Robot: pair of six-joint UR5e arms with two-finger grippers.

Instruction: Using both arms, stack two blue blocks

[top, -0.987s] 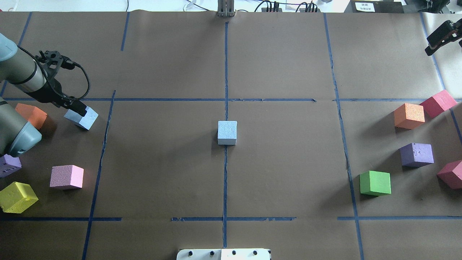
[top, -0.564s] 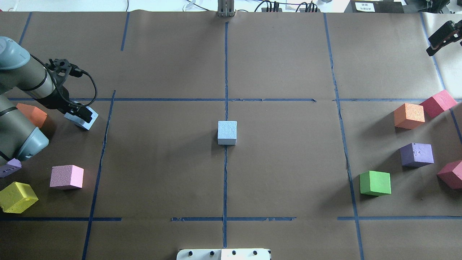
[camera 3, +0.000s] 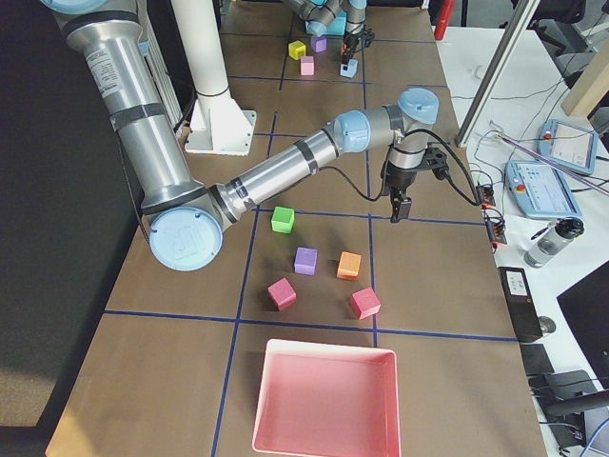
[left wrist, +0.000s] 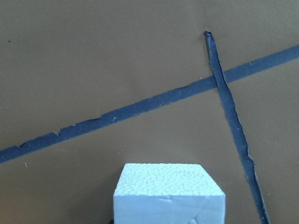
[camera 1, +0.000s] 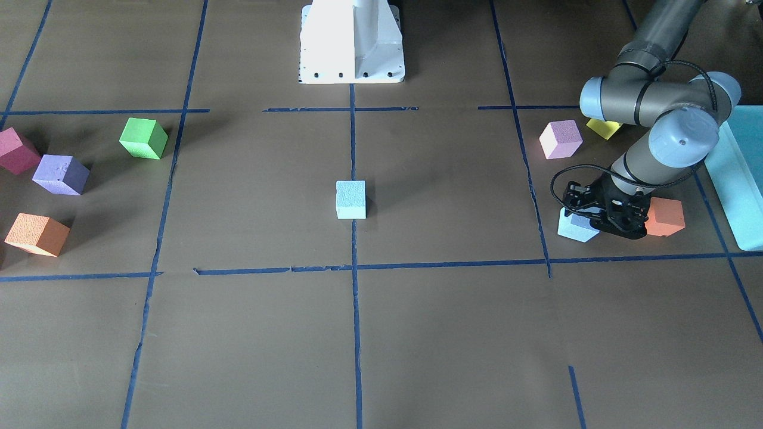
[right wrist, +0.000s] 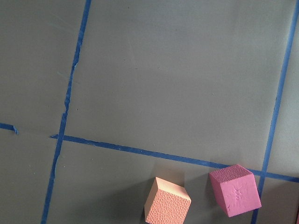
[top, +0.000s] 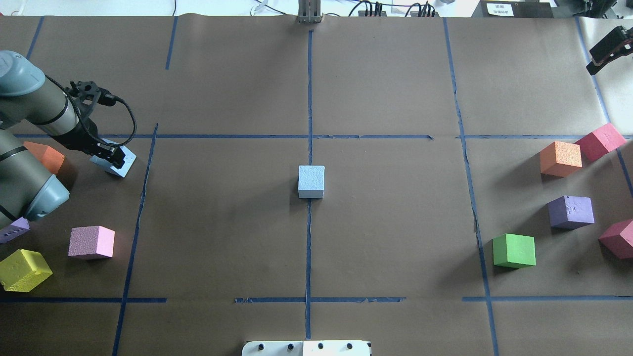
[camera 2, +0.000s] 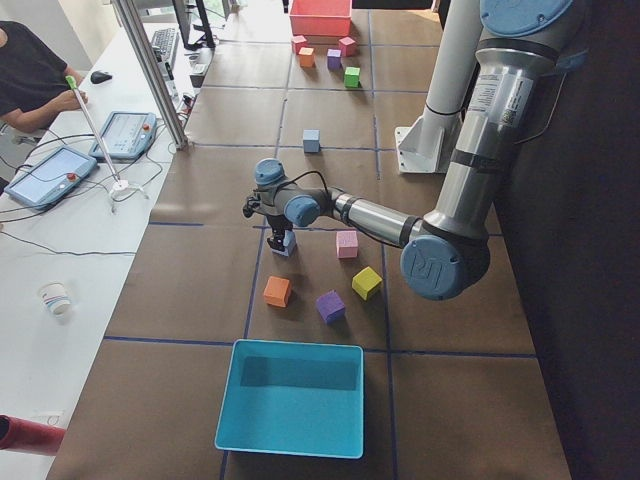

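Observation:
One sky-blue block [top: 311, 181] stands alone at the table's centre, also in the front view [camera 1: 350, 199]. The second blue block [top: 121, 163] lies on my left side, next to a tape line. My left gripper [top: 112, 157] is down on it and closing on it. It fills the bottom of the left wrist view [left wrist: 168, 193], and the fingers are out of frame there. It also shows in the front view [camera 1: 573, 228] and the left view [camera 2: 289, 243]. My right gripper [top: 593, 65] hangs high at the far right edge, away from all cubes. Its jaws stand wide open.
An orange cube [top: 45, 155] sits just behind the left gripper, with pink [top: 91, 242], yellow [top: 23, 269] and purple [top: 12, 230] cubes nearby. Several cubes lie on the right, among them orange [top: 560, 158] and green [top: 514, 250]. A teal box [camera 2: 290, 400] and a pink tray [camera 3: 324, 400] stand at the table's ends.
The left arm's wrist has lowered a little over the blue block, which shifted slightly. The right gripper has drawn back a little toward the far right edge.

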